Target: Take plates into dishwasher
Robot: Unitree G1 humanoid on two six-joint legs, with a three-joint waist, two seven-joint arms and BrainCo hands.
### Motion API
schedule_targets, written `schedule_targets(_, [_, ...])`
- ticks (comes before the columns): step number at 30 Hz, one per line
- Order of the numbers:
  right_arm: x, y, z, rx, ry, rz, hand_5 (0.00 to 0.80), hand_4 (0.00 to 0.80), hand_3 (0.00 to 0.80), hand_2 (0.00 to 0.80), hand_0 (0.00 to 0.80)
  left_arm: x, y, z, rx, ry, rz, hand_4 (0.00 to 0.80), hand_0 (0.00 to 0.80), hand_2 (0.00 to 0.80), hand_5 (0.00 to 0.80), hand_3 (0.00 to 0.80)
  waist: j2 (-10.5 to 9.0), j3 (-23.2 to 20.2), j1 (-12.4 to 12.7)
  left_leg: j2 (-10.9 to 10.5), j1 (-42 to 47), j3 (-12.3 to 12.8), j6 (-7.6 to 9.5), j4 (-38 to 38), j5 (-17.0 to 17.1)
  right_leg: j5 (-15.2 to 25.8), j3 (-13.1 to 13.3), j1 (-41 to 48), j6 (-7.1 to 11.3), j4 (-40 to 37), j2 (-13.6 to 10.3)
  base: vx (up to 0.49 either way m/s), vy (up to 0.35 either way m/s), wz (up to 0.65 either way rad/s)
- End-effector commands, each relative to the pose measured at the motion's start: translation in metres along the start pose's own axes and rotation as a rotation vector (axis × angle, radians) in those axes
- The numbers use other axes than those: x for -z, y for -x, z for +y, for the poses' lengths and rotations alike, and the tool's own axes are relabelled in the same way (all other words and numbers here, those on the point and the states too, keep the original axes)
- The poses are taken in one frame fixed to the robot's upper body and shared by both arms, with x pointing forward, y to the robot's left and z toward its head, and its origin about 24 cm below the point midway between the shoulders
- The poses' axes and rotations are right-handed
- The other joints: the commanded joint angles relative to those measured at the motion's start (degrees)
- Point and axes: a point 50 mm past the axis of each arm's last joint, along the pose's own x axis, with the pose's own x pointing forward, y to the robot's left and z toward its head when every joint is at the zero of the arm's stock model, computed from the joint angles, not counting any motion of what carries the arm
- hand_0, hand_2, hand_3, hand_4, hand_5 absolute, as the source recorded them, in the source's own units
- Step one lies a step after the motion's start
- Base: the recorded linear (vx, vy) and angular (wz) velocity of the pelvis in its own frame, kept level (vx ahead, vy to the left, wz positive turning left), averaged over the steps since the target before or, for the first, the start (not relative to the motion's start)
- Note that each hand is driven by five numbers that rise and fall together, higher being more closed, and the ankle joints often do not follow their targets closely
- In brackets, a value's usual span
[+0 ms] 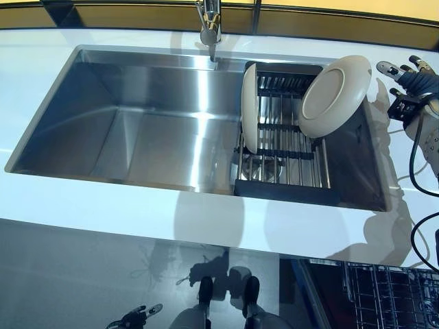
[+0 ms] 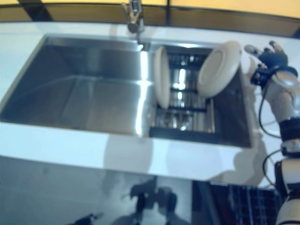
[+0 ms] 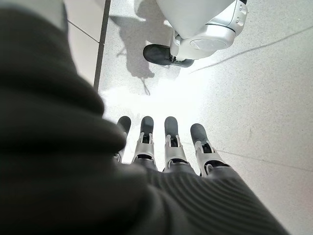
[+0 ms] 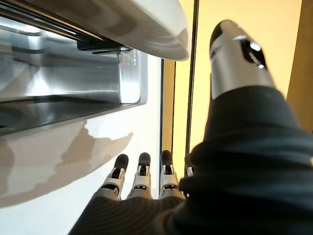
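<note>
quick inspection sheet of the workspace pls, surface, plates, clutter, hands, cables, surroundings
surface: white counter around a steel sink, basin bare.
job's things: two cream plates in the dish rack at the sink's right end; left plate on edge, right plate tilted, leaning at the rack's right side.
clutter: nothing seen.
hands: right hand open beside the tilted plate, not touching; left hand open, low over the floor.
cables: nothing seen apart from the robot's own.
surroundings: faucet behind the sink; dishwasher rack open at lower right.
</note>
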Motion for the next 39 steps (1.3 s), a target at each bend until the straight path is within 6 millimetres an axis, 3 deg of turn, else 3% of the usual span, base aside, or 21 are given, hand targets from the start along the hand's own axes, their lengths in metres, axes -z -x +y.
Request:
schedule_targets(1, [-0.041,0.007,0.024,-0.083,-0.010,-0.155,0.000,0.000,0.000,0.000,0.000,0.012,0.002,0.007,-0.022,-0.020,0.037,0.000,0.000,0.000,0.000,0.000,-1.35,-2.0,1.6,0.0,-0.6,1.3,-0.04,-0.3,-3.3,-4.1,-1.8,2.2,2.83,-0.1,-0.7,0.000,0.000,0.00])
schedule_targets(39, [-0.021,0.003,0.038,-0.160,-0.013,-0.050,0.000,0.000,0.000,0.000,0.000,0.001,0.001,0.002,-0.012,0.031,-0.013,0.000,0.000,0.000,0.000,0.000,-0.75,-0.2,2.3,-0.2,-1.4,0.9,0.06,-0.3,-3.0,-3.8,-2.5,1.7,2.71,-0.1,-1.0,0.001,0.000,0.00])
